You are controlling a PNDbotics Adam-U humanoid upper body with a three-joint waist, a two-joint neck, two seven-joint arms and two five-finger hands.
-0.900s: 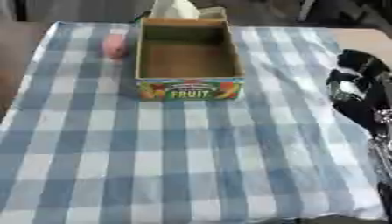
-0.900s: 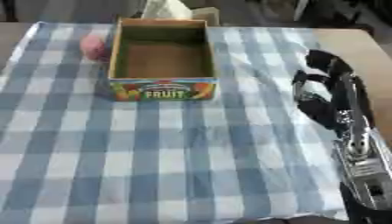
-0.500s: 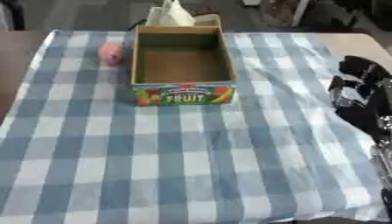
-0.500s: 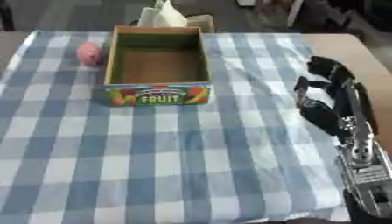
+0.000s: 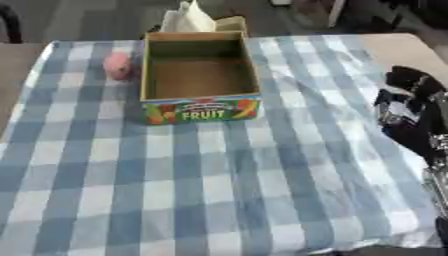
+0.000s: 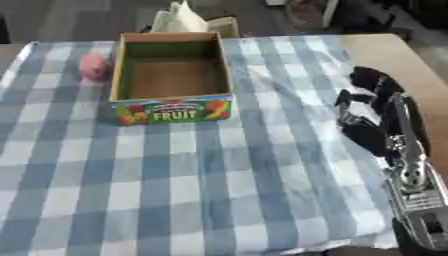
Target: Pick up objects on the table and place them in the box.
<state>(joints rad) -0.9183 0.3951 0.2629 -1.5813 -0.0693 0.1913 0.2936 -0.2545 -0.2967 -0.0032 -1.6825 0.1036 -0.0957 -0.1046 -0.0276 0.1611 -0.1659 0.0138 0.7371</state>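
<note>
Since the earlier frames the whole scene has slid lower and a little sideways in both views, which is the head tilting; the box, the pink thing and the robot's right hand keep the same places relative to one another on the cloth. The cardboard box is open-topped and empty, brown inside, with a green band along its inner walls and a bright front panel printed FRUIT with pictures of fruit. It stands on the far half of the blue-and-white checked tablecloth. Just beside its left wall, a little apart from it, lies a small rounded pink object on the cloth, too blurred to name more exactly. Behind the box's far wall something pale and crumpled like paper or tissue sticks up, with a cream-coloured edge beside it. The right hand, black with silver at the wrist, is held above the cloth's right edge, well apart from the box; its fingers look curled inward and hold nothing. Bare brown tabletop shows past the cloth at the far right. The near half of the cloth is wide open, and the left hand is out of sight
</note>
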